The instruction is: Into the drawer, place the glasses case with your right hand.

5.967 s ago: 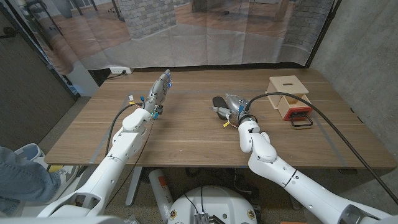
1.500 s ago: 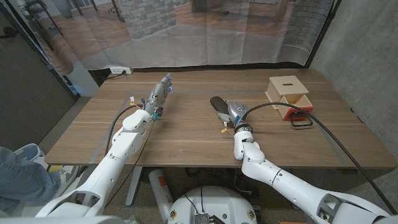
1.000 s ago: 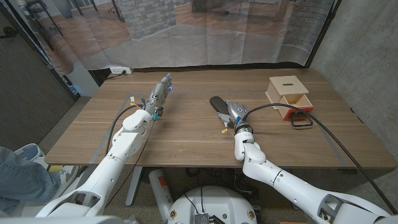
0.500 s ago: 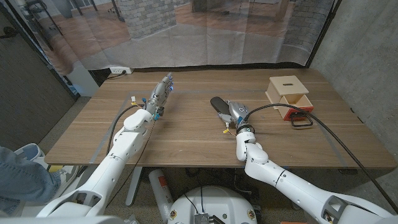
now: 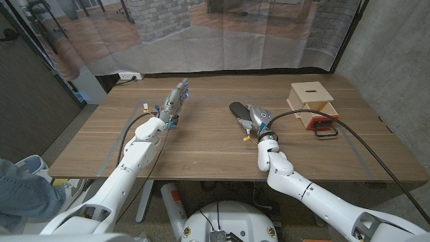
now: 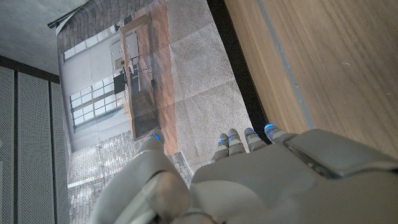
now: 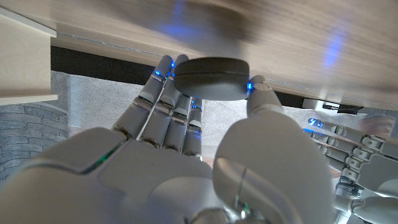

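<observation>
Glasses case (image 7: 209, 78) pinched in my right hand (image 5: 256, 117), carry step.
Next I swing it right toward the open drawer (image 5: 321, 117).

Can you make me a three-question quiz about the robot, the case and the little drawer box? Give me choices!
1. Where is the drawer box?
A. On the table's right side
B. By the left hand
C. On the floor

2. What colour is the glasses case?
A. Yellow
B. White
C. Dark grey

3. What is the right hand doing?
A. Waving
B. Gripping the case
C. Pushing the drawer

Answers: 1 A, the head view shows it right of the case. 2 C, it looks dark in both views. 3 B, the right wrist view shows its fingers and thumb clamping the case.
</observation>
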Tool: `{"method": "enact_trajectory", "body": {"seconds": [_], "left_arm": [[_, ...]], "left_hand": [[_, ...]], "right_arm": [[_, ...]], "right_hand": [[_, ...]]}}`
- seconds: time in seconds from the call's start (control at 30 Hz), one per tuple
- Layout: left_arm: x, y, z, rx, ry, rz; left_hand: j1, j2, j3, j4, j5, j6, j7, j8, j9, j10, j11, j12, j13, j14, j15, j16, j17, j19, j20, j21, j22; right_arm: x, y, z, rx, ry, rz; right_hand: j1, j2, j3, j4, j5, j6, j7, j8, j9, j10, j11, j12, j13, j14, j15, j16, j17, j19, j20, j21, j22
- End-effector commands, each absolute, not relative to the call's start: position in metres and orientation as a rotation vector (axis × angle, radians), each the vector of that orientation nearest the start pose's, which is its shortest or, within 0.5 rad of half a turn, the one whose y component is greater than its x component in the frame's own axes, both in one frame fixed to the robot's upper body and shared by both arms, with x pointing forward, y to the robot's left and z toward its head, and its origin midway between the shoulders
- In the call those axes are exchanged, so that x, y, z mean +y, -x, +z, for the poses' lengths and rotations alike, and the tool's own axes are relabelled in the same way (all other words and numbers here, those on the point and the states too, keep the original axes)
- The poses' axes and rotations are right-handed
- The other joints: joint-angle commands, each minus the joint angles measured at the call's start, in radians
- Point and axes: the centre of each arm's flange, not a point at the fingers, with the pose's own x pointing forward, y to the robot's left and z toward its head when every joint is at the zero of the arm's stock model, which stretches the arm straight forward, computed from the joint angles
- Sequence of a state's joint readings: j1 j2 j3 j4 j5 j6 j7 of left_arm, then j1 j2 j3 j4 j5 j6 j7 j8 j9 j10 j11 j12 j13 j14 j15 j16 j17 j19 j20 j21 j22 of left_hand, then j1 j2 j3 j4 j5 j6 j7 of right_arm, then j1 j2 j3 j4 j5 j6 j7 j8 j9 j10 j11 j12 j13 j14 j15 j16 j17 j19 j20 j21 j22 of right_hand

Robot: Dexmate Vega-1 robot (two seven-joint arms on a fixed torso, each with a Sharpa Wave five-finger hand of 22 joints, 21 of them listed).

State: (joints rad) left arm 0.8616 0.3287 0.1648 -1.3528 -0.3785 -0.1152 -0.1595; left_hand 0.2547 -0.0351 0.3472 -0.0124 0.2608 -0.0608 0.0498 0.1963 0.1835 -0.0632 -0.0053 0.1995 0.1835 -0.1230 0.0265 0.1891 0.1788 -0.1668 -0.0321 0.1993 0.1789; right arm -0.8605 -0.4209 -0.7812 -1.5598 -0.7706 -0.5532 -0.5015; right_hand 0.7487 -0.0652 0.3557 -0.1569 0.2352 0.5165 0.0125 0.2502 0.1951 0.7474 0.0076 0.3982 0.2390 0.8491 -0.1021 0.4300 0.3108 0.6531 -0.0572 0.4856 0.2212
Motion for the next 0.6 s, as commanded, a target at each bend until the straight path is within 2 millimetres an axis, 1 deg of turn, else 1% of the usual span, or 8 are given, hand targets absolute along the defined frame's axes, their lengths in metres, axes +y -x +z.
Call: {"method": "enact_trajectory", "body": {"seconds": [0.03, 0.5, 0.57, 0.6], "left_arm": [[0.267, -0.657, -0.012, -0.56, -0.04, -0.24], [0.263, -0.657, -0.008, -0.568, -0.042, -0.245], [0.263, -0.657, -0.008, -0.569, -0.041, -0.246], [0.263, -0.657, -0.008, -0.569, -0.04, -0.246]], "left_hand": [[0.003, 0.008, -0.003, 0.002, -0.001, 0.001, -0.002, 0.001, 0.004, -0.003, 0.0, 0.003, 0.004, 0.005, 0.003, 0.001, 0.006, -0.062, 0.006, 0.0, 0.003], [0.004, 0.01, -0.003, 0.002, -0.002, 0.001, -0.001, 0.001, 0.004, -0.003, 0.002, 0.003, 0.004, 0.005, 0.003, 0.001, 0.006, -0.062, 0.003, 0.0, 0.003], [0.004, 0.01, -0.004, 0.001, -0.003, 0.001, -0.002, 0.001, 0.004, -0.003, -0.004, 0.002, 0.004, 0.005, 0.002, 0.001, 0.006, -0.062, 0.003, 0.0, 0.003], [0.005, 0.011, -0.004, 0.001, -0.003, 0.001, -0.002, 0.001, 0.004, -0.004, 0.0, 0.002, 0.004, 0.005, 0.002, 0.001, 0.006, -0.062, 0.004, 0.0, 0.003]], "right_arm": [[-0.137, -0.605, -0.071, -0.658, 1.307, -0.427], [-0.148, -0.593, -0.054, -0.761, 1.295, -0.456], [-0.15, -0.591, -0.052, -0.765, 1.296, -0.461], [-0.151, -0.591, -0.051, -0.767, 1.297, -0.464]], "right_hand": [[0.1, 0.09, 0.0, 0.005, 0.0, 0.004, -0.002, -0.003, 0.001, 0.102, -0.1, 0.0, 0.005, -0.001, -0.052, 0.0, 0.003, 0.005, -0.023, 0.009, 0.004], [0.105, 0.091, -0.001, 0.008, -0.003, 0.014, -0.006, -0.004, 0.002, 0.109, -0.103, -0.001, 0.006, 0.004, -0.062, 0.001, 0.004, 0.011, -0.031, 0.015, 0.005], [0.105, 0.092, -0.001, 0.008, -0.003, 0.015, -0.008, -0.004, 0.002, 0.11, -0.106, -0.001, 0.006, 0.005, -0.063, 0.001, 0.004, 0.011, -0.032, 0.016, 0.006], [0.106, 0.092, 0.0, 0.008, -0.003, 0.015, -0.008, -0.004, 0.002, 0.11, -0.105, -0.001, 0.006, 0.006, -0.065, 0.001, 0.004, 0.011, -0.032, 0.016, 0.006]]}}
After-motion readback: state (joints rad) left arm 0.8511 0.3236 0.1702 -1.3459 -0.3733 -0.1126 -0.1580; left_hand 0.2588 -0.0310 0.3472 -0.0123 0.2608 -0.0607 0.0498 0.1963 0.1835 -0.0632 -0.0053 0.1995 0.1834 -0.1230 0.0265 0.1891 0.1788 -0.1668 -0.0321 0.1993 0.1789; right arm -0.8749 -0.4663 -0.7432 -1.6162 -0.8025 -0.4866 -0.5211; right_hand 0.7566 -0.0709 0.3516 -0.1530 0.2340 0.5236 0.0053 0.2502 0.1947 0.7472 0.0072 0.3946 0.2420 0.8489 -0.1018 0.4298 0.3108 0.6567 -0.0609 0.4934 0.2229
